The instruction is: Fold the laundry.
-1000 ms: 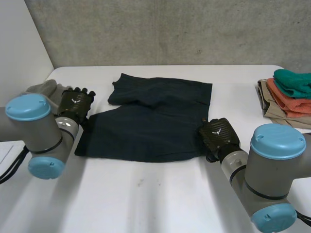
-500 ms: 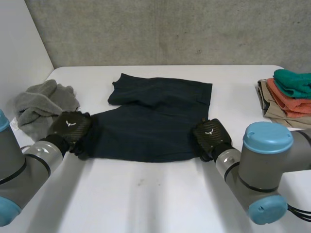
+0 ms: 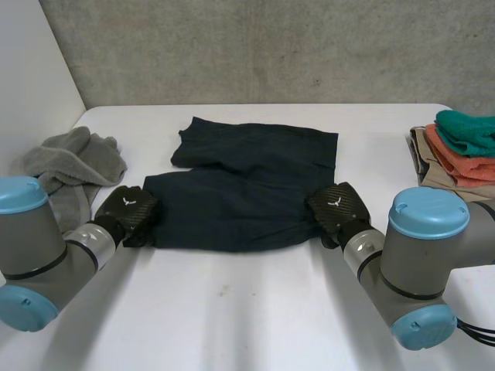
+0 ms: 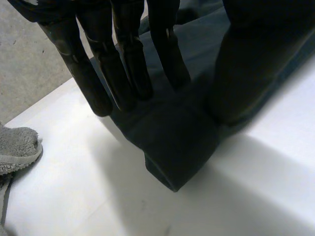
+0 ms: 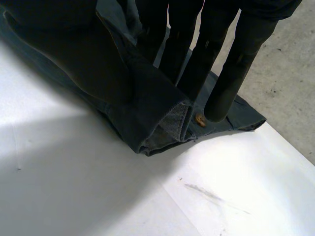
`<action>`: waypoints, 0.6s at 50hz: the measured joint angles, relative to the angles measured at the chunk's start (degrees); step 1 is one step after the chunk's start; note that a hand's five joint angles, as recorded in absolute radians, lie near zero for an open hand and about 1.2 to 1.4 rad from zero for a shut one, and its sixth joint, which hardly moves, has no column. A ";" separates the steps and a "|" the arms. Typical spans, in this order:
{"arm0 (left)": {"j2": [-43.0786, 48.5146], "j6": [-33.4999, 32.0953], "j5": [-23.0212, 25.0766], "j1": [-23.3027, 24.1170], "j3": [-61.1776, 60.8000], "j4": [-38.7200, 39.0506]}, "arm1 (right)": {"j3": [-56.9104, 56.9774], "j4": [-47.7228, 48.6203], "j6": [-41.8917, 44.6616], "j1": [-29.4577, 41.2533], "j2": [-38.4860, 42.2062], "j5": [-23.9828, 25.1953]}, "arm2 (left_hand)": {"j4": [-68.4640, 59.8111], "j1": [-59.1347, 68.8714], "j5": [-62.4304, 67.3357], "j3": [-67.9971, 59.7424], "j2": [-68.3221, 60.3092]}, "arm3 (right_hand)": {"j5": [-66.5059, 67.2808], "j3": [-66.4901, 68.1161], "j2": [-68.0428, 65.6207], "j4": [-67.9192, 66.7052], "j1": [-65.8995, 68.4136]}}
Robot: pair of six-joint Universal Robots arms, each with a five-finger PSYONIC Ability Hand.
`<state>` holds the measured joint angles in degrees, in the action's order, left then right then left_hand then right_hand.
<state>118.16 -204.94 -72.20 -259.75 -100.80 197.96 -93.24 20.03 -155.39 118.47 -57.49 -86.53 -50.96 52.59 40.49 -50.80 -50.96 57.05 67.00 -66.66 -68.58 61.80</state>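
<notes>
**Shorts clamped at both near corners**

Item under work: one pair of dark navy shorts (image 3: 247, 182), lying spread across the middle of the white table (image 3: 247, 309). Its near edge runs roughly parallel to the table's near edge.

Left hand (image 3: 130, 215): positioned at the near left corner of the shorts. In the left wrist view its fingers (image 4: 128, 64) are close together and nearly straight, tips down on top of the cloth. The thumb (image 4: 246, 64) bears on the cloth from the other side. A bunched fold of the corner is pinched between them.

Right hand (image 3: 335, 207): positioned at the near right corner of the shorts. In the right wrist view its fingers (image 5: 236, 64) press down on the cloth, which wraps over the thumb beneath. The edge held there is turned up, showing the paler inner face. A small button (image 5: 199, 118) sits just beside the fingertips.

Other items: a crumpled grey towel (image 3: 73, 166) lies at the table's left edge, near the left hand and apart from the shorts. A stack of folded clothes (image 3: 456, 151) in teal, orange and beige sits at the right edge, well apart from the shorts.
</notes>
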 measured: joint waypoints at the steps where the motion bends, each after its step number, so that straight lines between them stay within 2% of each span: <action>1: 0.00 0.00 0.00 0.00 0.00 0.00 | 0.00 0.00 0.00 0.00 0.00 0.00 | 0.00 0.00 0.00 0.00 0.00 | 0.00 0.00 0.00 0.00 0.00; 6: 1.79 -1.00 -0.10 -0.19 1.45 0.19 | 0.16 -0.12 0.18 -0.31 -0.09 -0.45 | -16.28 13.08 15.54 -16.21 -16.35 | 0.00 0.00 0.00 0.00 0.00; 14: -1.42 -4.48 -0.84 -0.83 0.73 -1.03 | 0.29 -1.61 1.17 -0.56 -2.48 -0.78 | -17.57 13.08 15.80 -17.14 -17.40 | 0.00 0.00 0.00 -0.01 0.00; 21: -17.08 -4.59 -1.04 0.42 -1.69 -7.10 | 1.62 -11.20 5.58 -0.71 -13.85 -0.83 | -17.58 13.08 15.80 -17.15 -17.41 | 0.00 0.10 0.00 -0.01 0.00; 25: -28.70 -3.19 -1.04 2.10 -1.29 -12.12 | 4.71 -20.00 9.27 -0.86 -21.24 -0.91 | -17.61 13.08 15.80 -17.24 -17.56 | 0.24 0.66 -0.02 -0.05 0.00; 30: -38.84 -1.21 -0.88 3.35 1.42 -18.14 | 9.53 -29.39 11.75 -1.00 -27.60 -1.01 | -17.61 13.08 16.13 -17.27 -17.63 | 0.71 1.00 -0.02 -0.05 0.40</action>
<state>79.32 -206.15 -73.08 -256.40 -99.39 179.82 -83.70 -9.35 -143.64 117.47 -85.09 -87.54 -68.57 65.68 56.62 -68.07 -68.59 57.76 67.99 -66.68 -68.63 62.20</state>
